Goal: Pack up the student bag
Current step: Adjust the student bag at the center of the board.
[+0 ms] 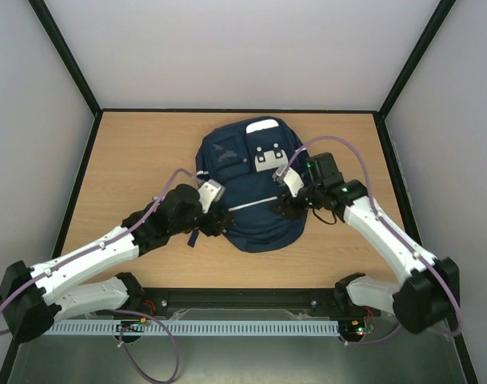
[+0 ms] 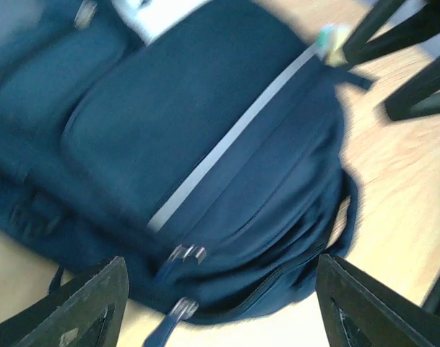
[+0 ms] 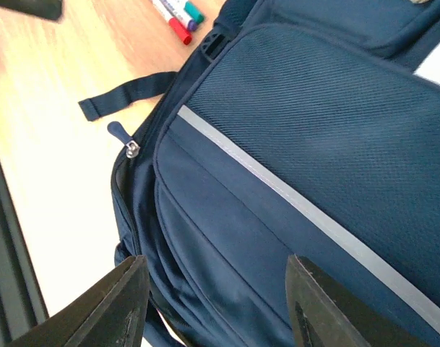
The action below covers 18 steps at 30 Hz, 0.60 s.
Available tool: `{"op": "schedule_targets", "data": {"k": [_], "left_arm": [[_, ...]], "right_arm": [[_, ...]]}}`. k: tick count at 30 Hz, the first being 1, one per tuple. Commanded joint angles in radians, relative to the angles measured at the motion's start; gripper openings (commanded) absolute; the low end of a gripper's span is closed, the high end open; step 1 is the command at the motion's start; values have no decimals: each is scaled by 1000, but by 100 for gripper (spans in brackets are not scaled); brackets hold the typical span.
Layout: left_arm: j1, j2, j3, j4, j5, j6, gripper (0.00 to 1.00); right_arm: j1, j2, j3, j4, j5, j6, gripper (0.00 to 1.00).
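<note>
The student bag (image 1: pixel 249 188), a navy backpack with a white reflective stripe (image 1: pixel 251 206), lies flat mid-table, its bottom end toward me. My left gripper (image 1: pixel 217 221) hovers at the bag's near-left edge. In the blurred left wrist view its jaws stand wide apart and hold nothing, the gripper (image 2: pixel 220 307) just above two metal zipper pulls (image 2: pixel 186 254) on the bag (image 2: pixel 205 130). My right gripper (image 1: pixel 289 205) is over the bag's near-right side. It is open (image 3: pixel 220 307) and straddles navy fabric (image 3: pixel 292 144) without pinching it. A zipper pull (image 3: pixel 126 141) shows at the bag's edge.
Several markers (image 3: pixel 178 18) with red, blue and green caps lie on the wooden table (image 1: pixel 131 160) beside the bag. A loose dark strap (image 3: pixel 126 94) trails from the bag. Black frame rails (image 1: pixel 235 111) border the table, with white walls behind.
</note>
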Motion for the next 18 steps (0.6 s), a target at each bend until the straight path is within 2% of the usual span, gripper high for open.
{"op": "schedule_targets", "data": {"k": [1,5,10,18], "left_arm": [[104,-52,-168,-30,67,-156,74],[134,-57,-241,10,97,-185,74],[139,42,-207,6,77,-219,74],[151,200,-172,44,140,-186,71]], "right_arm": [[-3,142,44,39,-159,31,53],[-3,248,34,86,-178,36,53],[-3,377,26,149,-80,101,49],[-3,431,-24,180,-23,87,47]]}}
